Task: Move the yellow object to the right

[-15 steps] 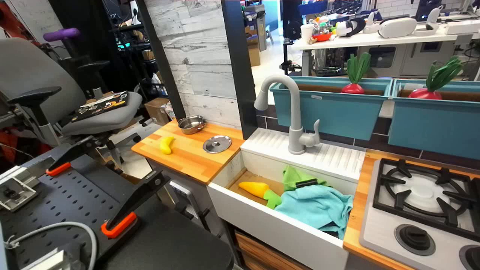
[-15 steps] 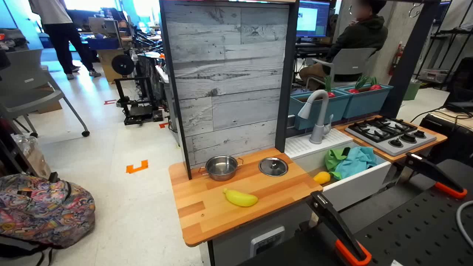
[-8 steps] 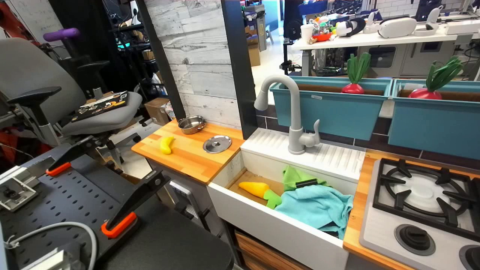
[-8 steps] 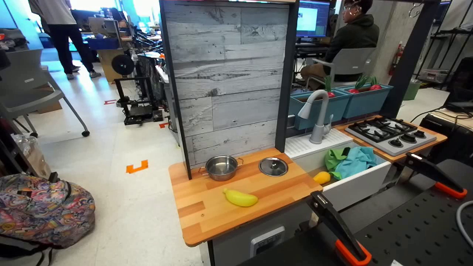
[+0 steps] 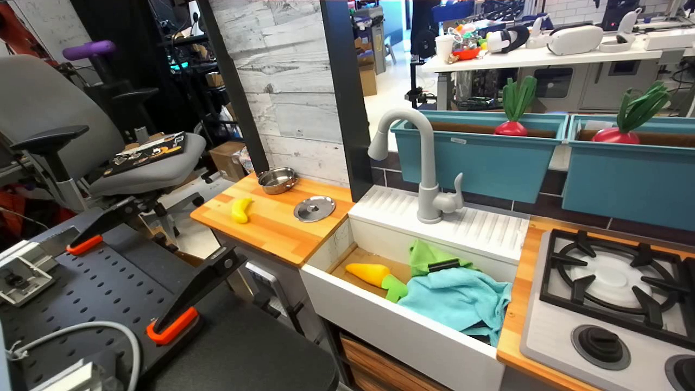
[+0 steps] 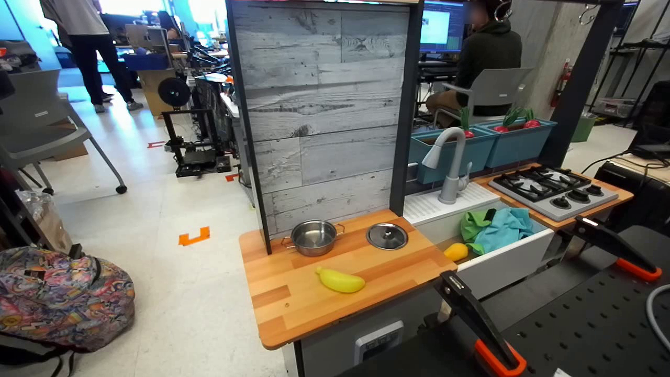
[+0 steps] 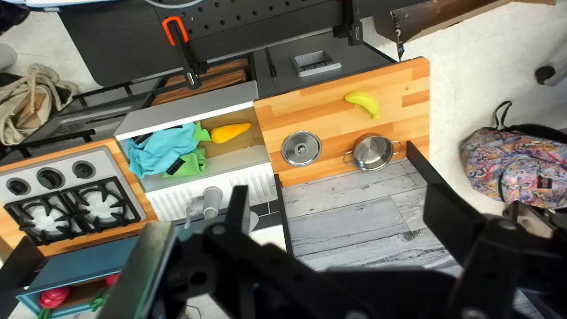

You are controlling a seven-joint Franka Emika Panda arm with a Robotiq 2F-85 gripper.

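The banana [image 6: 341,281] lies on the surface [image 6: 303,324] near the pot [image 6: 314,249], not touching it, so it should be easy to grab. The hand [image 7: 336,201] is spread wide, holding nothing, probably so the banana can fit inside.
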